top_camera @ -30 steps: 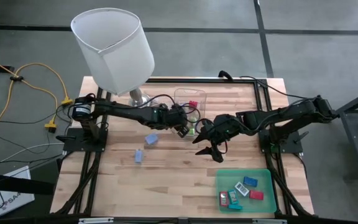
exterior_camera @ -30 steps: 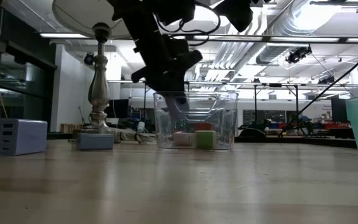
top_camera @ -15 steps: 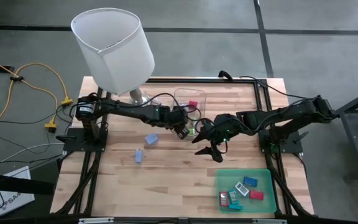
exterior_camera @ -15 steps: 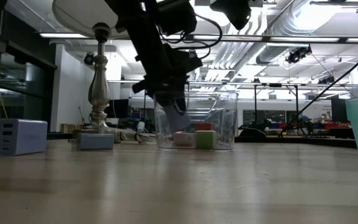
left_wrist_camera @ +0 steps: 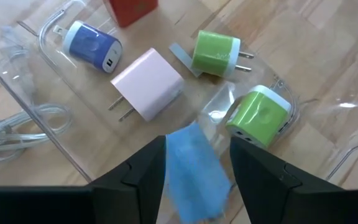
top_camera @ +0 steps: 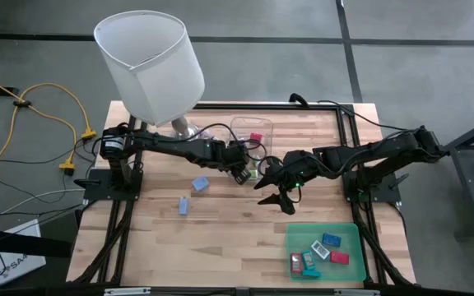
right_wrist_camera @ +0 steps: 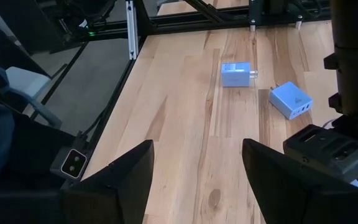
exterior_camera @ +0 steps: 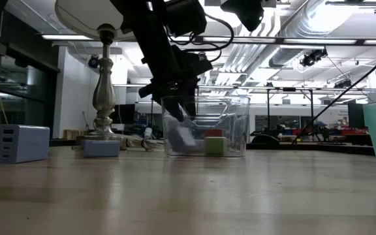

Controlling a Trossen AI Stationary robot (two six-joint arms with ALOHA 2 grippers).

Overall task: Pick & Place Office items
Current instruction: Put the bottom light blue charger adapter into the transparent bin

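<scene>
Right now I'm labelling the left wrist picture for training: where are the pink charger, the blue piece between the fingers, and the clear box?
pink charger (left_wrist_camera: 151, 84), left wrist view, top face.
blue piece (left_wrist_camera: 194, 168), left wrist view, its middle.
clear box (left_wrist_camera: 48, 99), left wrist view, rim.

From my right wrist camera, the right gripper (right_wrist_camera: 196, 180) shows its two dark fingers (right_wrist_camera: 114, 177) spread apart over bare wooden table (right_wrist_camera: 179, 112). Two light blue chargers (right_wrist_camera: 236, 74) (right_wrist_camera: 290, 100) lie near each other beyond. The left arm (right_wrist_camera: 347, 93) stands beside them.
</scene>
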